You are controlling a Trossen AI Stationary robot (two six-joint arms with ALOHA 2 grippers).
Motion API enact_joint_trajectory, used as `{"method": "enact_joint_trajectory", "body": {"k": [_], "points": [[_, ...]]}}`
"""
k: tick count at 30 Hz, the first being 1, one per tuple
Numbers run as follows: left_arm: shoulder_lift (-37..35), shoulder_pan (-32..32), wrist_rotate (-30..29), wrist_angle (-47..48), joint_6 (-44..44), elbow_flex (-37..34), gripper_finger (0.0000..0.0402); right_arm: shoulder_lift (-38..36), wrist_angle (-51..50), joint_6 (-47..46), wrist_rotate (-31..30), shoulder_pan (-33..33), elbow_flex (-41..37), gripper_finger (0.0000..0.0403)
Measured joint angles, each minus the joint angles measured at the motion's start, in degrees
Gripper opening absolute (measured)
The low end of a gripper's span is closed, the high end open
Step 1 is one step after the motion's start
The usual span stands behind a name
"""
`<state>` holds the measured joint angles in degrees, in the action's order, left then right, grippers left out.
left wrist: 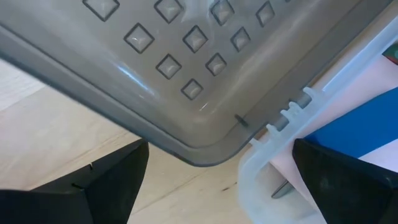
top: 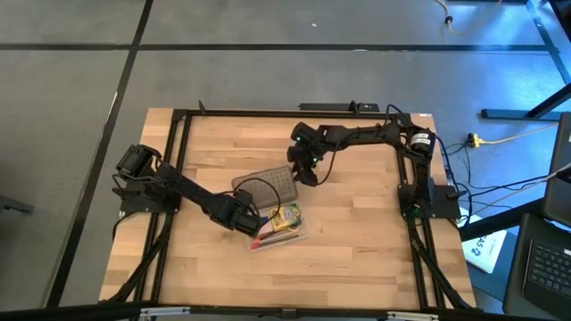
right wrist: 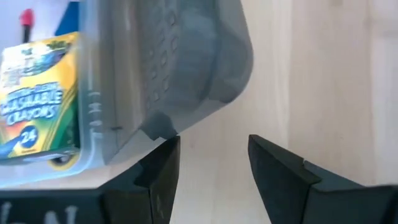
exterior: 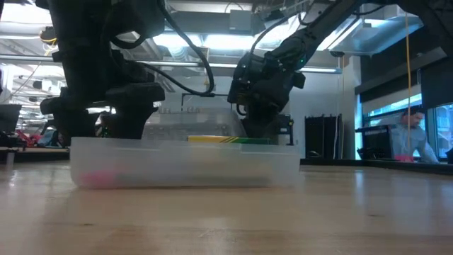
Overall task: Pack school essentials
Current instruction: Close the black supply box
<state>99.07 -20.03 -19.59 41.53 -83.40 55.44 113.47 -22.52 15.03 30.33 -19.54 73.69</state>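
Crayons come first: the green-and-yellow crayon box lies inside the clear plastic case, which sits just below the middle of the high view, its long side facing the low camera as a hazy wall with a pink smear low at its left end. Something red pokes out at the case's lower-left edge in the high view. Its grey dotted lid stands open, hinged along the case's upper-left edge and tilted up over the wood; the left wrist view shows the lid's rounded corner and the hinge tabs close by. At that lid's lower-left side hangs the left gripper, its fingers spread wide on either side of the lid corner, gripping nothing. At the lid's upper-right corner is the right gripper, fingers parted a moderate way with bare wood between them. Around the case the wooden table lies open toward the bottom and right of the frame.
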Motion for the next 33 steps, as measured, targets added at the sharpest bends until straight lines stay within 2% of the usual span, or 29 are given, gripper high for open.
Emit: {"method": "enact_joint_trajectory", "body": {"k": [12, 20, 33], "points": [[0.0, 0.0, -0.4, 0.1, 0.0, 0.0, 0.0394, -1.1, -0.1, 0.6, 3.5, 1.4, 0.0, 0.0193], [0.0, 0.0, -0.6, 0.3, 0.7, 0.0, 0.0394, -3.4, -1.0, 0.6, 3.7, 3.0, 0.0, 0.0193], [-1.6, -1.3, -1.7, 0.9, 6.3, -0.2, 0.0394, -3.7, -0.6, 0.5, -0.7, 5.0, 0.0, 0.0193]]}}
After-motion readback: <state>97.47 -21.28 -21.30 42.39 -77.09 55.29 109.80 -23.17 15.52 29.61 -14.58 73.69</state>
